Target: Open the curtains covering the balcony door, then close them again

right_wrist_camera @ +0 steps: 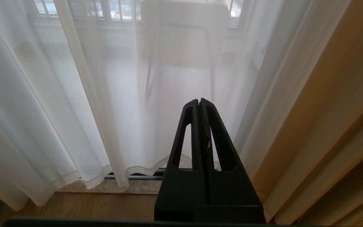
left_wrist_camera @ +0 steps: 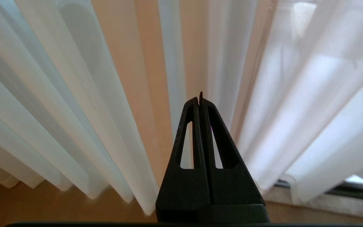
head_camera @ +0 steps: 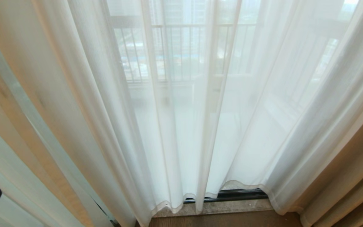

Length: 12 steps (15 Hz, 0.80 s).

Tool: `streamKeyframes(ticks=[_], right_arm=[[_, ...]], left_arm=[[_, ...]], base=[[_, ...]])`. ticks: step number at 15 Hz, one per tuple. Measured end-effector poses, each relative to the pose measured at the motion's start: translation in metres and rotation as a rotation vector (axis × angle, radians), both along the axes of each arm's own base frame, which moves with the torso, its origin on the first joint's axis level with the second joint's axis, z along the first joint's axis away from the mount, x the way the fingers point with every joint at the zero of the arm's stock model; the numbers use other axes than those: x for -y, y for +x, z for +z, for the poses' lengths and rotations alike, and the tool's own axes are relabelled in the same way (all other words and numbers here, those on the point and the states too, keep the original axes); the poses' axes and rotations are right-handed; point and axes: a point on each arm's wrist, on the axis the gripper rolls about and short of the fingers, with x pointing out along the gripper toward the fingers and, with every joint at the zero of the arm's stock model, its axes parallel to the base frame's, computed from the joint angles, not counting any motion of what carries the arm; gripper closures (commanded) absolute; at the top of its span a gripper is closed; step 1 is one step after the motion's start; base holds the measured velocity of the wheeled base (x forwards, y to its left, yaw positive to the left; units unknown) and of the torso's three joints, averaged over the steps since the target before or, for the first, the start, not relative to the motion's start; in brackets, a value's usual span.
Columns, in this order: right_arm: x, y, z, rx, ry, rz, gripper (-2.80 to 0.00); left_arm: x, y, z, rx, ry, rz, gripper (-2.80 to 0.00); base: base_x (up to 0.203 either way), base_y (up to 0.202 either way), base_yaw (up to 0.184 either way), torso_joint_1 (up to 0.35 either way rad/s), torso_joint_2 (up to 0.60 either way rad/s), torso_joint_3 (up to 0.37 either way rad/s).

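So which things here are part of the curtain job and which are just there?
Part of the job:
- sheer white curtains, drawn shut
- balcony door, only its dark bottom track showing beneath the hems
- left end effector, shut, holding nothing, facing the folds

Just there:
- tan drapes at the sides
- balcony railing and chair outside
- wooden floor
- right end effector, shut, idle

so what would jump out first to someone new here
The sheer curtains fill the head view, drawn shut over the balcony door, with railing showing faintly through. Tan drapes flank them at the right edge. In each wrist view a black claw, left and right, sits shut and empty before the fabric.
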Motion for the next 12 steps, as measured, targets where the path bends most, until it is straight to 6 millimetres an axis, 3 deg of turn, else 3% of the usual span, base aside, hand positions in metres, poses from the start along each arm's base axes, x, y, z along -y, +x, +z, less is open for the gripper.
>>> streamKeyframes(ticks=[12], right_arm=[[0.0,0.0,0.0,0.0,0.001,0.0,0.0]], left_arm=[[0.004,-0.049,-0.04,-0.101,-0.043,-0.221,0.0]], base=[[0.0,0.0,0.0,0.0,0.0,0.0]])
